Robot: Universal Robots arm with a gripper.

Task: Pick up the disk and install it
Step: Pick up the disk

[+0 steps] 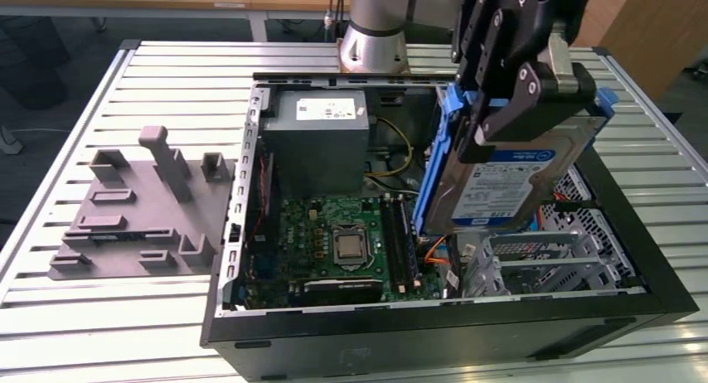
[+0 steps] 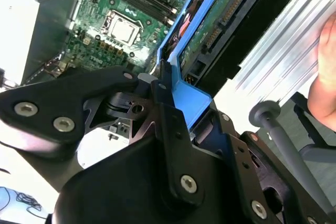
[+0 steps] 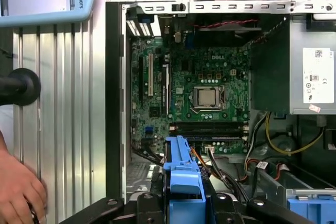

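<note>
Disk (image 1: 503, 180) hangs on edge right of centre in the exterior view, the gripper (image 1: 520, 109) holding it with jaws closed on its top. Its lower corner could snag the orange cables (image 1: 436, 253) beneath.

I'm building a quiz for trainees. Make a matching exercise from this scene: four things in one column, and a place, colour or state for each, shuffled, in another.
1 disk
2 grey box
3 motherboard
4 grey fixture

A on the slatted table, outside the case
B green, inside the case
C clamped in the gripper
D grey, inside the case

Pairs: 1-C; 2-D; 3-B; 4-A
</note>
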